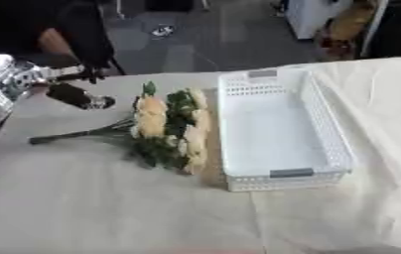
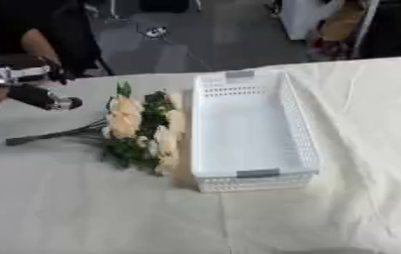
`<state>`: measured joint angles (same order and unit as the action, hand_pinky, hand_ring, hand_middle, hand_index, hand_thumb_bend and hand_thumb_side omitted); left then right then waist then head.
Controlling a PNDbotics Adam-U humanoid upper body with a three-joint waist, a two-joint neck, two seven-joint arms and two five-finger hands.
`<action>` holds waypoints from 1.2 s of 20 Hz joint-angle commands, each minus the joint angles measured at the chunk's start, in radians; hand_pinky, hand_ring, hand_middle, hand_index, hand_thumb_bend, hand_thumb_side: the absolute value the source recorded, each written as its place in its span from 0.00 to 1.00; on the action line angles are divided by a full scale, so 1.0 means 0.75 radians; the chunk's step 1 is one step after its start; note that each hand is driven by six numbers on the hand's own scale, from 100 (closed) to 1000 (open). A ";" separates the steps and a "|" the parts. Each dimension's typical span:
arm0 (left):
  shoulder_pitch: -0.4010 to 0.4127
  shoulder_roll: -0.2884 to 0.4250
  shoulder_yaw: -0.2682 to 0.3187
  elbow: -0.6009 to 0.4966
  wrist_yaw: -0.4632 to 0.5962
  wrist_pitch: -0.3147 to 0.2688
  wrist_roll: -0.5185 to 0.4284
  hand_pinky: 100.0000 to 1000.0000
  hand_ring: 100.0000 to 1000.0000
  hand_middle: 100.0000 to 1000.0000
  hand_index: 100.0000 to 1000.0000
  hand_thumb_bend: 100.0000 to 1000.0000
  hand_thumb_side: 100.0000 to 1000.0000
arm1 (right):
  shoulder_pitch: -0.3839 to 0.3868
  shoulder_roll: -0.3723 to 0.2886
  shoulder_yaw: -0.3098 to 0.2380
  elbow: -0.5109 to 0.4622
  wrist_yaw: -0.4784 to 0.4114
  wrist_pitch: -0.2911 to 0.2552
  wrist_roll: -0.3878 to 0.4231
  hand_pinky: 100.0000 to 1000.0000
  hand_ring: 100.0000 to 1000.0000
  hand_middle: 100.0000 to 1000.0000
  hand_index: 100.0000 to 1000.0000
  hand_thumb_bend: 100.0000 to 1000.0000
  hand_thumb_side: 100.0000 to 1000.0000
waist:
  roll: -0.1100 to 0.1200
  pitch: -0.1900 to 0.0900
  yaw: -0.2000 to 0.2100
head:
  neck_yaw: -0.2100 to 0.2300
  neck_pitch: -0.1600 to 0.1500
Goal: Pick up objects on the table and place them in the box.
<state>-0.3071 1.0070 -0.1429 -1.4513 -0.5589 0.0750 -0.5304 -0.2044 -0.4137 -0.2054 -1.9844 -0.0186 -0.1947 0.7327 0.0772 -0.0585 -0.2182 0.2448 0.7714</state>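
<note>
Bouquet (image 1: pixel 167 130): laid flat beside basket, stems leftward.
Basket (image 1: pixel 334 134): white, placed right of bouquet.
Left hand (image 1: pixel 75 95): raised above table; fingers' state undetermined.

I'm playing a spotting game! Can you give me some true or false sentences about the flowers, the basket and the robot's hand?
1. The white basket has nothing in it. True.
2. The flower bunch lies inside the basket. False: it lies on the table beside the basket's left wall.
3. The flowers are bright red. False: they are pale yellow with green leaves.
4. The left hand is left of the flowers and holds nothing. True.
5. The table is covered by a light cloth. True.
</note>
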 commanded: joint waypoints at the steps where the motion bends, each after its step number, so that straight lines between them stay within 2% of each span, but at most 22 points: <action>1: -0.047 0.009 -0.006 0.025 -0.027 -0.011 0.014 0.89 0.82 0.77 0.93 0.81 0.71 | -0.019 -0.030 0.001 -0.021 -0.006 -0.003 0.003 0.69 0.76 0.83 0.99 0.00 0.36 | -0.005 -0.010 -0.001 | -0.002 -0.002; 11: -0.155 -0.144 -0.054 0.149 -0.175 -0.041 0.049 0.92 0.83 0.80 0.94 0.80 0.74 | -0.021 -0.023 0.002 -0.021 -0.009 -0.005 0.006 0.69 0.76 0.83 0.99 0.00 0.36 | -0.013 -0.005 0.000 | 0.003 -0.002; 24: -0.202 -0.247 -0.154 0.253 -0.229 -0.131 0.002 0.95 0.85 0.80 0.93 0.83 0.78 | -0.027 -0.022 0.004 -0.021 -0.011 -0.008 0.006 0.69 0.76 0.83 0.98 0.00 0.36 | -0.015 0.000 -0.003 | 0.010 -0.002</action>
<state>-0.4413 0.8024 -0.2593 -1.2615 -0.7232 -0.0130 -0.5246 -0.2092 -0.4134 -0.1998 -1.9844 -0.0234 -0.1979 0.7360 0.0697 -0.0538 -0.2193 0.2460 0.7714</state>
